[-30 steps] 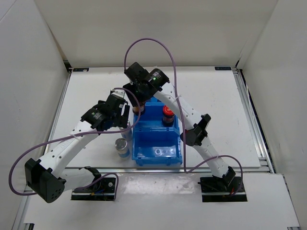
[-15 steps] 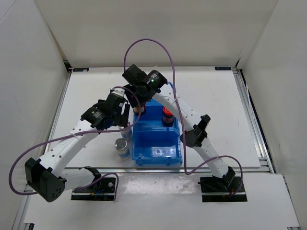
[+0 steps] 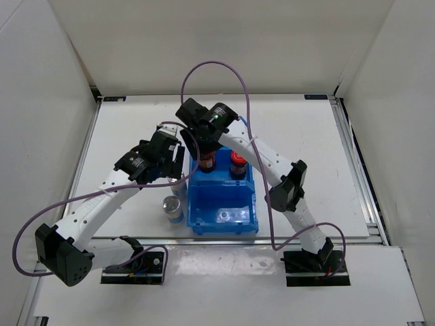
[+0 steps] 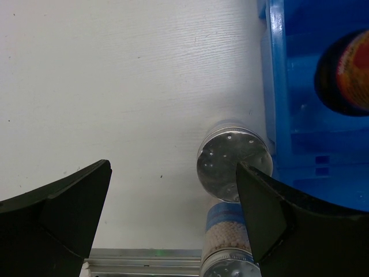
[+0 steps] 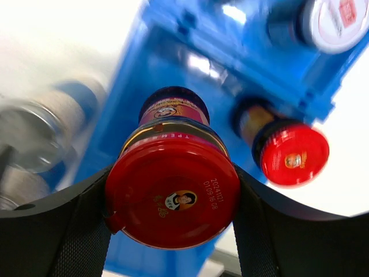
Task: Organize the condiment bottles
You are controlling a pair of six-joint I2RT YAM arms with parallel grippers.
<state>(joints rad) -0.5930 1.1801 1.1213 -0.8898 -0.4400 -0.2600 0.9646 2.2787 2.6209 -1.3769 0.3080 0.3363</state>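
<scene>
My right gripper is shut on a dark bottle with a red cap and holds it in the back left part of the blue bin. In the right wrist view its fingers clamp that cap. A second red-capped bottle stands in the back right part. One short pale-lidded bottle sits in the rearmost part. Two silver-capped bottles stand on the table left of the bin. My left gripper is open and empty above the farther one.
The bin's left wall runs close beside the silver-capped bottles. The nearer silver-capped bottle stands by the table's front rail. White table spreads left of and behind the bin, with walls around it.
My right gripper has moved right and nearer with the red-capped bottle, from beside the bin's back left corner to inside it. The left arm has not moved.
</scene>
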